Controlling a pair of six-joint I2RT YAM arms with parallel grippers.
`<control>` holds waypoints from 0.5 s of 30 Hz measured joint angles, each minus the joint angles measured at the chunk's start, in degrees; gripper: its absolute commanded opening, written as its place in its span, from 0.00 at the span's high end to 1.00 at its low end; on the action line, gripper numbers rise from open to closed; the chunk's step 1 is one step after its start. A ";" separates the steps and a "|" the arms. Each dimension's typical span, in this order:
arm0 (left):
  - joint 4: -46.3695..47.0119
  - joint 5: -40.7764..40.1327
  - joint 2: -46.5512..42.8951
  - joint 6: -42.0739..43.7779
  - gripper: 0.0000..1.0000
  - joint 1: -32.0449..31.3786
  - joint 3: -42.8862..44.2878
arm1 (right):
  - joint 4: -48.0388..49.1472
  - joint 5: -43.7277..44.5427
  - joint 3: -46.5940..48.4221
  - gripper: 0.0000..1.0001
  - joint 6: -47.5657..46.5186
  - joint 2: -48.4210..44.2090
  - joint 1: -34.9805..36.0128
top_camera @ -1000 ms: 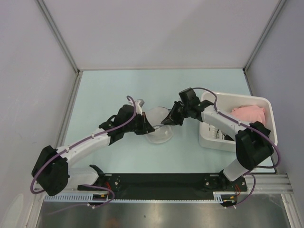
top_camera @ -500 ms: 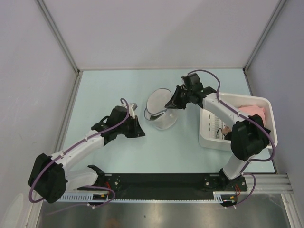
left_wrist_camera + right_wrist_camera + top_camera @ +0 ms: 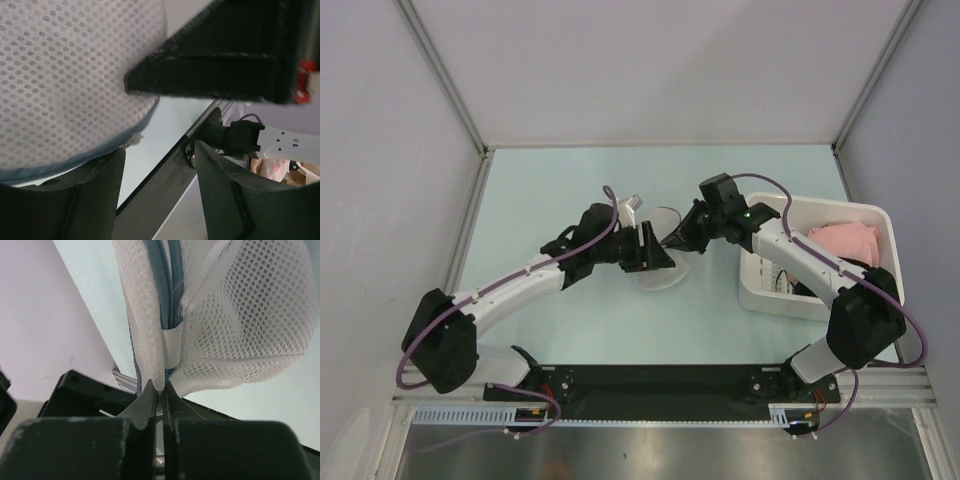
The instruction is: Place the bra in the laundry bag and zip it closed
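The white mesh laundry bag hangs between my two grippers over the middle of the table. My right gripper is shut on the bag's rim by its grey-blue zipper, the jaws pinching the white edge tape. My left gripper is at the bag's left side, open. In the left wrist view the mesh fills the upper left, its zipper edge lies against the left finger, and nothing sits between the fingers. The bra shows in no view.
A white rectangular bin stands at the right of the table with a pink garment inside. The right arm reaches over the bin's far-left corner. Grey walls close in the table at the back and sides.
The left gripper let go, drew back, then came right again to the bag with its jaws open. The right gripper carried the bag away and back toward the middle, staying shut.
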 measured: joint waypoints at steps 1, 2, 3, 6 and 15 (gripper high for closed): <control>-0.59 -0.70 1.33 -0.35 0.41 -0.39 0.94 | 0.02 0.61 -0.52 1.00 1.20 -0.81 0.63; -1.33 -1.22 2.21 -0.44 0.42 -0.68 1.73 | 0.00 1.07 -0.81 1.00 1.79 -1.27 0.90; -2.38 -2.34 3.02 -0.50 0.44 -1.07 2.69 | -0.07 1.60 -1.09 1.00 2.38 -1.70 0.98; -4.59 -4.94 3.63 -0.55 0.53 -1.66 4.52 | -0.15 2.78 -1.31 1.00 3.67 -2.25 1.05; -10.58 -12.57 3.63 0.74 0.72 -1.88 7.37 | -0.37 4.28 -1.38 1.00 4.61 -2.78 1.95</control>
